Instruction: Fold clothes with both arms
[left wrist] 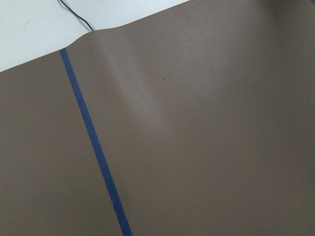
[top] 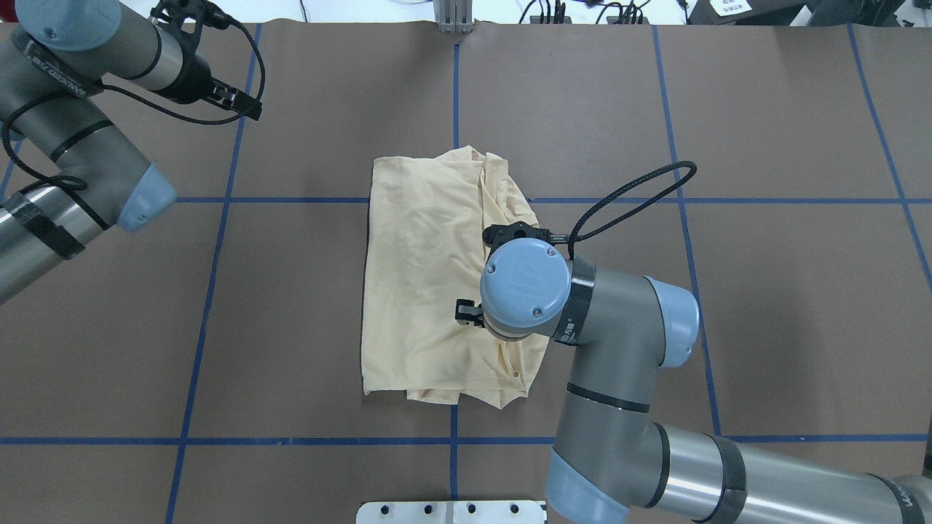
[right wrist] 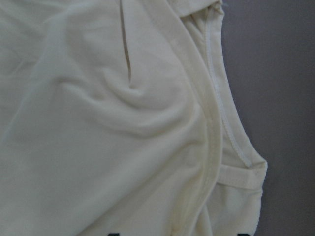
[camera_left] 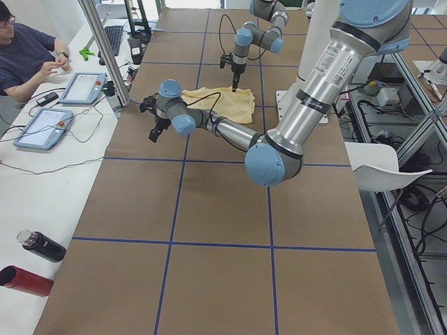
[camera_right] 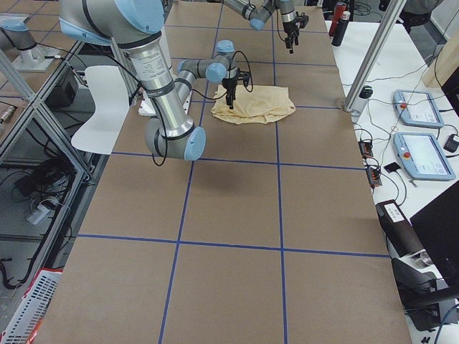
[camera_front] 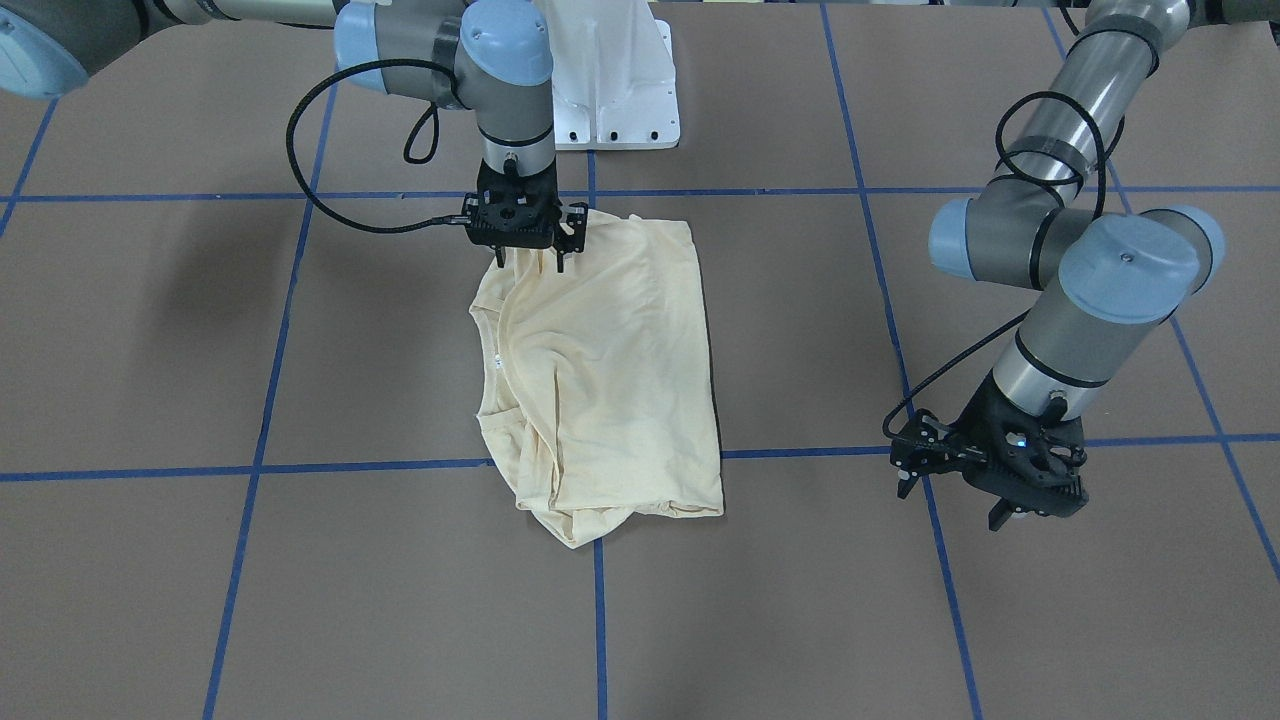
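A pale cream-yellow T-shirt (top: 422, 291) is lying at the centre of the brown table (top: 728, 109), folded into a rough rectangle with rumpled layers bunched along its 3 o'clock side in the overhead view. In the front-facing view its neckline is being shown at 9 o'clock, marked by a small white label (camera_front: 497, 360). The right arm (top: 524, 284) is being held directly over that rumpled edge, wrist pointing down. Its jaws are being held apart, with their tips at the fabric near the shirt's corner closest to the robot, and no cloth is being pinched. The left arm (top: 87, 153) is being held at 10 o'clock of the shirt, well apart from it, above bare table beside a blue tape line (top: 240, 160). Its jaws are likewise being held spread and empty.
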Robot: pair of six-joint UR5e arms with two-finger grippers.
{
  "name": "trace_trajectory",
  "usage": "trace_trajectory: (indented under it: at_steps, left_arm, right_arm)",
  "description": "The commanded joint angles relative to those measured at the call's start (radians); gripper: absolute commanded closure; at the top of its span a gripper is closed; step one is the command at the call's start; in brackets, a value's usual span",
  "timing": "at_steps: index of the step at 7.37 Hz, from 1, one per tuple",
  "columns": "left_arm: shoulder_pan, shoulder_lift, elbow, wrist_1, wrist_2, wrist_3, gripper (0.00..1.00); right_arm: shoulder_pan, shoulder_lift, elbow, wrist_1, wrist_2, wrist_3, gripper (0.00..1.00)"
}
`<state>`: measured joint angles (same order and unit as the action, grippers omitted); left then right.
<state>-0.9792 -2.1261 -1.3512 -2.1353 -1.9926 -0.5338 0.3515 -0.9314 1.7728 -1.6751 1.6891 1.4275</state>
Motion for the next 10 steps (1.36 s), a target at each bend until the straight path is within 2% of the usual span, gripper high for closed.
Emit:
trace_trajectory:
  at_steps: [1, 3, 4, 7, 10]
  left_arm:
    - [0.001, 0.0, 0.001, -0.002, 0.0, 0.0, 0.0]
    - [0.001, 0.0, 0.001, -0.002, 0.0, -0.02, 0.0]
    - [0.001, 0.0, 0.001, -0.002, 0.0, -0.021, 0.0]
    - [0.002, 0.0, 0.001, -0.002, 0.0, -0.021, 0.0]
    - [0.002, 0.0, 0.003, -0.002, 0.0, -0.021, 0.0]
  right_arm:
    - [-0.051, 0.005, -0.003, -0.04, -0.035, 0.024, 0.2]
    - [-0.051, 0.002, -0.004, -0.041, -0.034, 0.01, 0.89]
    - [-0.045, 0.0, -0.004, -0.04, -0.035, 0.004, 1.0]
    - [-0.019, -0.019, 0.011, -0.041, -0.026, -0.013, 1.0]
    - [-0.043, -0.144, 0.14, -0.04, -0.034, -0.021, 1.0]
